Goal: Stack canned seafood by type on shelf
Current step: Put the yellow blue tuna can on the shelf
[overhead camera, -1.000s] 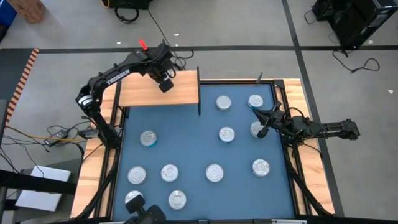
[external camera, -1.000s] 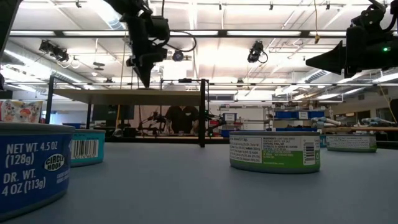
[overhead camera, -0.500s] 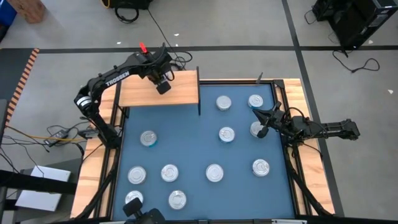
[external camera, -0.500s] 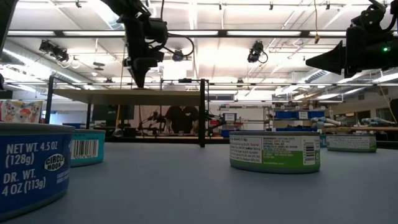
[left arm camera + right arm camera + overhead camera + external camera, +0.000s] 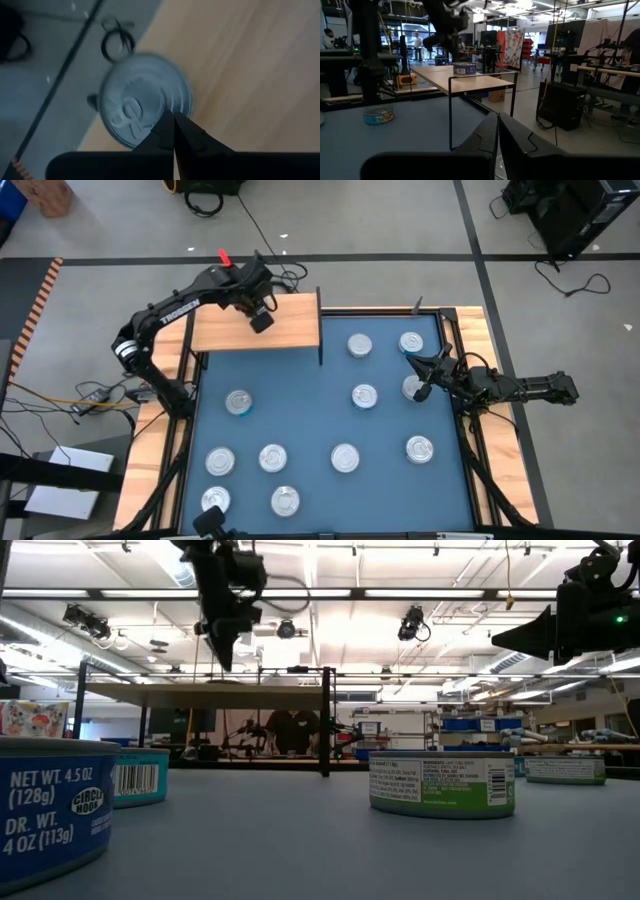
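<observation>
- While the high view looked straight down, the left gripper hung over the light wooden shelf on thin black legs, at the far left of the blue tabletop; its fingers were pressed together with nothing between them.
- Eleven short round tins with silvery lids lay scattered on the blue surface, one near the shelf's front edge and another near the middle.
- At the right edge the right gripper, fingers together and empty, sat over a tin.
- From the low view, the left gripper hovered above the shelf, clear of the board; a blue-labelled tin stood closest, a green-labelled tin farther right.
- Through the left wrist view, one silvery-lidded tin sat on the wooden board near its edge, beyond the shut fingertips.
- Through the right wrist view, that tin stood on the shelf, with the left gripper above it.
</observation>
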